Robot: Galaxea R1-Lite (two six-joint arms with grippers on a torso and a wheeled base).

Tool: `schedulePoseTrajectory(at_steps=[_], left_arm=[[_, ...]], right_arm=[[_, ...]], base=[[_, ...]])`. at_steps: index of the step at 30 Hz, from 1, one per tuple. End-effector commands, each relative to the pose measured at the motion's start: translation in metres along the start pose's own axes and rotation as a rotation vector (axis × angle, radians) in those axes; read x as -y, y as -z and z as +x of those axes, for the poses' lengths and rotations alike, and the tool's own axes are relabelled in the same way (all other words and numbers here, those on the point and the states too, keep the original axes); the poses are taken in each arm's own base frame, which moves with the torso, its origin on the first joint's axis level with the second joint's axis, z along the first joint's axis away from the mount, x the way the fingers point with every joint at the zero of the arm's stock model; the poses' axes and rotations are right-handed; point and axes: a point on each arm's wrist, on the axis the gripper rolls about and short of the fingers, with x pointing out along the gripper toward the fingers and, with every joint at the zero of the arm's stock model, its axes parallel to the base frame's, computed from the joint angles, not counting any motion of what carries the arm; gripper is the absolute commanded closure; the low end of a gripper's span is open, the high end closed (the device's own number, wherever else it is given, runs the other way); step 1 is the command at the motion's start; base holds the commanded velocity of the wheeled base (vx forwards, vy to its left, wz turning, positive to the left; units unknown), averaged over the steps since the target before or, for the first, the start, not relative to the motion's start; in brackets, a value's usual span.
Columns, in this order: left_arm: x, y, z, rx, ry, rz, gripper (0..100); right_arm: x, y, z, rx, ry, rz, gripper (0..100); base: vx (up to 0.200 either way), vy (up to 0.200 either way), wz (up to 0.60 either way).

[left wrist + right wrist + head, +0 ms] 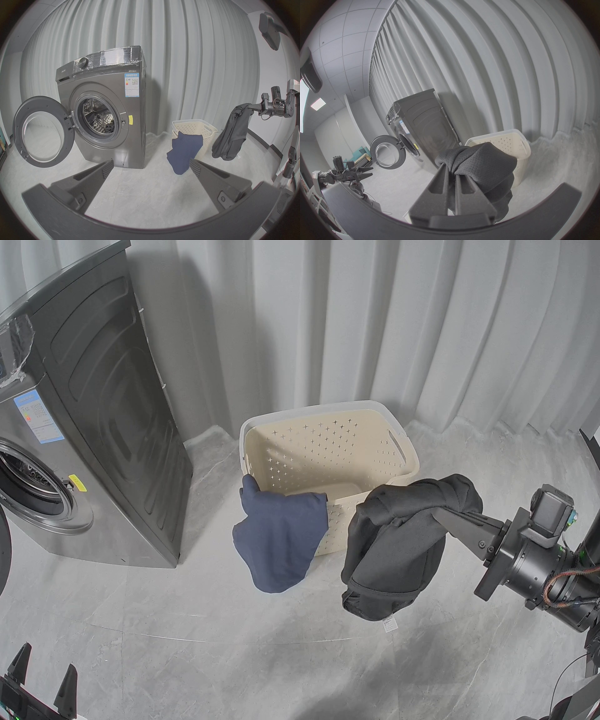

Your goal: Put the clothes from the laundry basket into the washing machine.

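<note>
Black garment (pixel 394 546) is held pinched in the right gripper (pixel 440 512), clear of the floor, just right of the laundry basket (pixel 325 412). Navy garment (pixel 281 540) is draped over the basket's near-left rim. Washing machine (pixel 106 427) is seen far left, door (pixel 43 131) opened. Left gripper (pixel 47 657) is spread wide, near left.

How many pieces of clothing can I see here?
2. A black garment hangs in the air, clamped in the right tool, beside the laundry basket. A navy garment drapes over the basket's front rim. More could lie low inside the basket.
</note>
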Motion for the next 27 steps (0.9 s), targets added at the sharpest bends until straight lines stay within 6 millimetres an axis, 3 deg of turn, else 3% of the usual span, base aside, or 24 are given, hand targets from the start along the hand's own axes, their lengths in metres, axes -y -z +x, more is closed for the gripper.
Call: schedulePoseTrajectory(at_steps=[1, 3, 27], left_arm=[[-0.0001, 0.0048, 0.0004, -0.006, -0.001, 0.000, 0], [-0.0002, 0.0048, 0.0004, -0.006, -0.003, 0.000, 0], [-0.0001, 0.0048, 0.0004, -0.006, 0.002, -0.004, 0]], right_arm=[[0.0009, 0.0064, 0.0029, -0.027, 0.001, 0.003, 100], [0.0009, 0.0060, 0.0031, -0.026, 0.001, 0.003, 100], [0.0005, 0.0038, 0.0040, -0.015, -0.003, 0.004, 100]], base=[[0.000, 0.000, 0.00], [0.000, 0.000, 0.00], [0.000, 0.200, 0.00]])
